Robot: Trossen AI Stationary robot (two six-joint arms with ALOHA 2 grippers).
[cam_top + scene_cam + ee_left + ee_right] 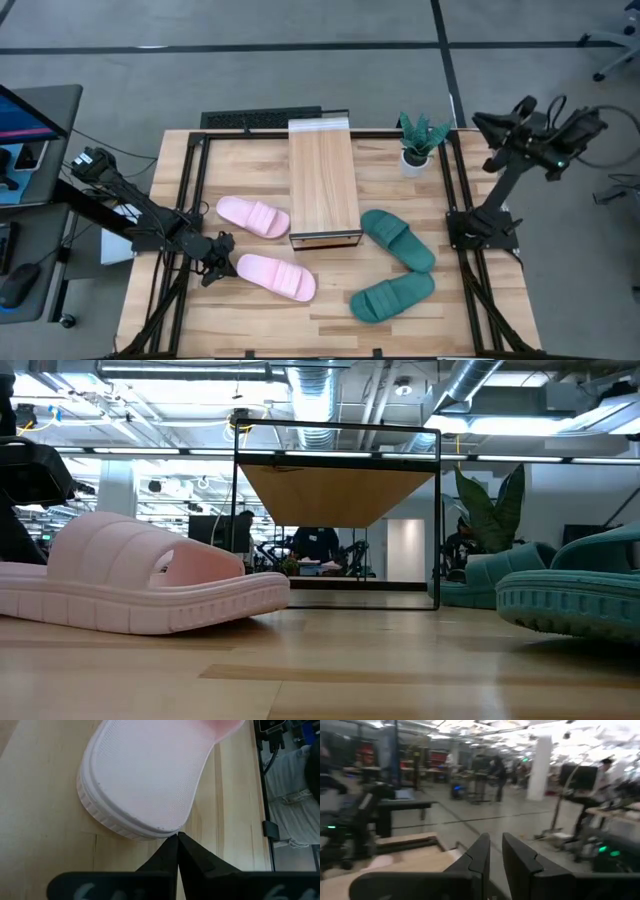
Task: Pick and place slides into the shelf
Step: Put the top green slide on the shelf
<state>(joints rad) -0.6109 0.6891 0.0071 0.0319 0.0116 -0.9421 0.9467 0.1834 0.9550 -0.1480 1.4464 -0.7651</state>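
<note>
Nudging the near pink sandal [277, 276] – left gripper [219, 256] pinched shut, empty; soft, light foam – grab its strap.

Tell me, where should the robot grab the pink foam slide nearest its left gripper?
Probably by the rounded heel rim of the light pink foam slide, coming from the table's left side. That end points at the shut left gripper, whose fingertips sit right against it, and the raised rim gives the fingers an edge to pinch once they open.
</note>
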